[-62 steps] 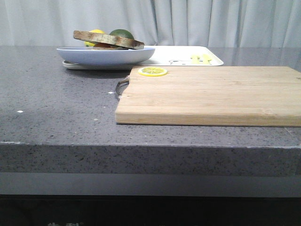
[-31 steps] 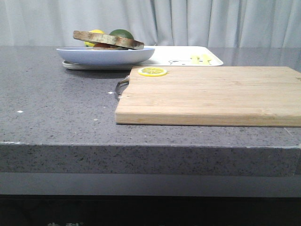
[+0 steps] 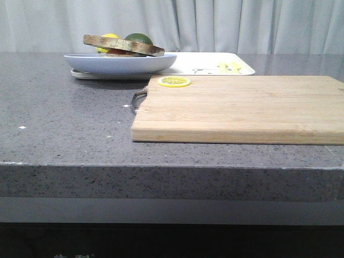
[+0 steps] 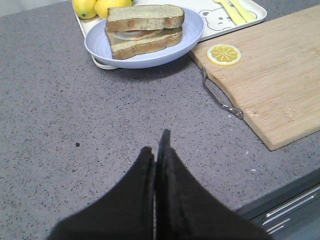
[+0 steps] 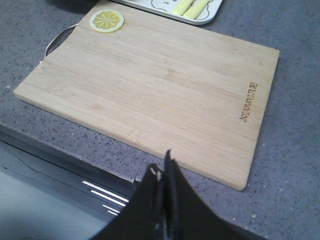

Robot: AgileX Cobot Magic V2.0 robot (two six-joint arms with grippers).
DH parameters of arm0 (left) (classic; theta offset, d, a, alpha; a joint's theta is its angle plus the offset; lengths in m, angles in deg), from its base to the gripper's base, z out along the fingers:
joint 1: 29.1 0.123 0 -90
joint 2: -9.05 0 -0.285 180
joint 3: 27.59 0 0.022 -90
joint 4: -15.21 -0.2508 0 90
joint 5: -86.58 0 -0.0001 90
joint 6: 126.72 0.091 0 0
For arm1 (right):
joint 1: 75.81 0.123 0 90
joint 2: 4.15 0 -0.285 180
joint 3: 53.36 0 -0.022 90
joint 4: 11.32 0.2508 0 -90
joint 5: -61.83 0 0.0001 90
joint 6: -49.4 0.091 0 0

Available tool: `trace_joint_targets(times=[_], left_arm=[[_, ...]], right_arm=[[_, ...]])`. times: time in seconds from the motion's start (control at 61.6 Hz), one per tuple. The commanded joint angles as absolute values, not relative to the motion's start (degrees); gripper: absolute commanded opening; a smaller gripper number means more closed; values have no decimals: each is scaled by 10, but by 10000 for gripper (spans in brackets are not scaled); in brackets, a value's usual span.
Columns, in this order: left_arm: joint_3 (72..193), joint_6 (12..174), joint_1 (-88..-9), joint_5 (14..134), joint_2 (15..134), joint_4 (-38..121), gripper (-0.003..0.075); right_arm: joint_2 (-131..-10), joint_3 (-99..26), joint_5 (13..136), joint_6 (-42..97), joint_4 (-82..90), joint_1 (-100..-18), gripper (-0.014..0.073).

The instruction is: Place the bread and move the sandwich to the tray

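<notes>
The sandwich (image 4: 142, 31), two brown-crusted slices with a white egg between them, sits on a round light-blue plate (image 4: 150, 59). The plate rests on the white tray (image 4: 250, 15). The sandwich (image 3: 123, 46), plate (image 3: 121, 63) and tray (image 3: 204, 64) also show at the far left in the front view. I see no separate loose slice of bread. My left gripper (image 4: 159, 145) is shut and empty over the bare grey counter, well short of the plate. My right gripper (image 5: 162, 167) is shut and empty above the counter's front edge, near the cutting board's near side. Neither gripper shows in the front view.
A wooden cutting board (image 3: 242, 107) with a metal handle (image 4: 220, 97) lies at centre right, with a yellow lemon slice (image 3: 174, 81) at its far-left corner. Yellow lemons (image 4: 95, 6) and a green fruit (image 3: 138, 38) sit behind the plate. The tray's corner shows in the right wrist view (image 5: 205, 21).
</notes>
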State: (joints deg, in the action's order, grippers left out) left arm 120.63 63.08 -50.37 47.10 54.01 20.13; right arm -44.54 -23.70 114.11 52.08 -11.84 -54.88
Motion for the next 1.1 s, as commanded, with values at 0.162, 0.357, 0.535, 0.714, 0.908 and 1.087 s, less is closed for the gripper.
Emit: trace_joint_targets(times=[0.162, 0.357, 0.535, 0.714, 0.908, 1.087], left_arm=[[1222, 625, -505, 512, 540, 203, -18], [1201, 625, -495, 527, 502, 209, -18], [1130, 625, -428, 564, 400, 207, -18], [1034, 625, -365, 593, 278, 205, -18], [945, 620, -345, 660, 204, 226, -18], [870, 513, -345, 720, 163, 166, -18]], right_arm=[[-447, -250, 1108, 519, -128, -553, -118], [-447, -250, 1108, 519, -128, -553, -118], [-447, -250, 1108, 519, -128, -553, -118], [-447, -250, 1108, 519, -128, -553, -118], [-447, -250, 1108, 519, -128, -553, -118], [-447, -250, 1108, 519, -128, -553, -118]])
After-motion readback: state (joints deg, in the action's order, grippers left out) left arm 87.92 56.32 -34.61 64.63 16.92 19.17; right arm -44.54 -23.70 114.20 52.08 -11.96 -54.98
